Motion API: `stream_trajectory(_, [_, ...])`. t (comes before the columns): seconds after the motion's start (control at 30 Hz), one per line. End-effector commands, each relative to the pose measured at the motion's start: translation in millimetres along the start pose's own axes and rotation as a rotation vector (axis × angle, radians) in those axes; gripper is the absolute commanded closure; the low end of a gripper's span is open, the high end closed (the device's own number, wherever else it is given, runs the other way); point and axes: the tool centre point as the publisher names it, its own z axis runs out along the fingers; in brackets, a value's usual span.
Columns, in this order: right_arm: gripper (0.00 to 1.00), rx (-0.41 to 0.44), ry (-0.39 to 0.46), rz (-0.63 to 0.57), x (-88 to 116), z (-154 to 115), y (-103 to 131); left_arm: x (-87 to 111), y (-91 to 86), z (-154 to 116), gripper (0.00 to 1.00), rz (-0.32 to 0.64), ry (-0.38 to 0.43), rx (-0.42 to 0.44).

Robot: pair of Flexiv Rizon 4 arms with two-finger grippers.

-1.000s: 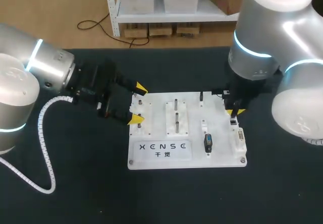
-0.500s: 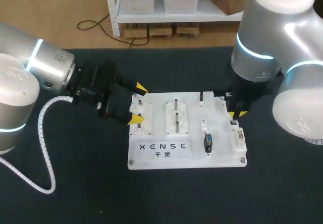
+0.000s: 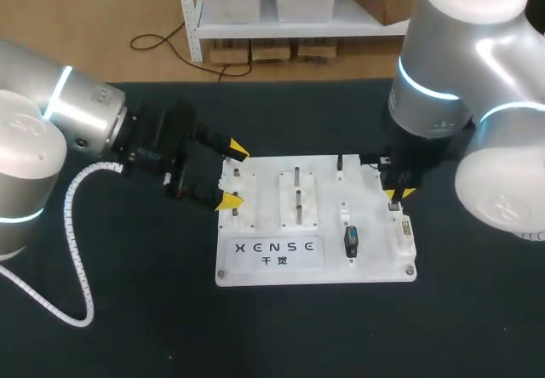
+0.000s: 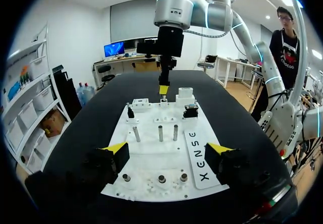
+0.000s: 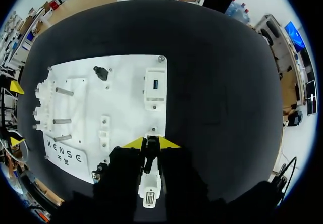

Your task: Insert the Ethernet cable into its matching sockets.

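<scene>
A white socket board (image 3: 332, 269) lies in the middle of the black table. My right gripper (image 3: 394, 192) hangs over the board's right-hand column of sockets. It is shut on a thin black Ethernet plug (image 5: 149, 153), which points down at a small white socket (image 3: 393, 207) right under its yellow tips. The left wrist view shows this gripper (image 4: 164, 89) just above a small socket block (image 4: 161, 102) at the board's far end. My left gripper (image 3: 232, 175) stands open at the board's left edge, and in its own view its fingers (image 4: 114, 151) straddle the near end of the board (image 4: 151, 159).
A black connector (image 3: 351, 241) sits plugged into the board near its front. Metal pegs (image 3: 297, 197) stand upright in the board's middle. A white block with a blue port (image 5: 155, 85) lies ahead of the right gripper. Another white socket block (image 3: 404, 230) sits at the board's front right.
My right arm has come down slightly over the board's right column, with the plug still held. The left arm has not moved.
</scene>
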Motion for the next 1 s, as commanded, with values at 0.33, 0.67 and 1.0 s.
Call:
stream_trajectory(0.33, [1.00, -0.006, 0.002, -0.003, -2, 3, -2, 1.3, -0.9, 0, 0.00, 0.003, -0.004, -0.003])
stream_trajectory(0.67, [1.00, -0.011, 0.010, -0.005, 0, 8, -4, 1.3, -0.9, 0, 0.00, 0.003, -0.004, -0.003])
stream_trajectory(1.0, [1.00, -0.016, 0.018, -0.012, 0, 15, -3, 1.3, -0.9, 0, 0.00, 0.003, -0.004, -0.003])
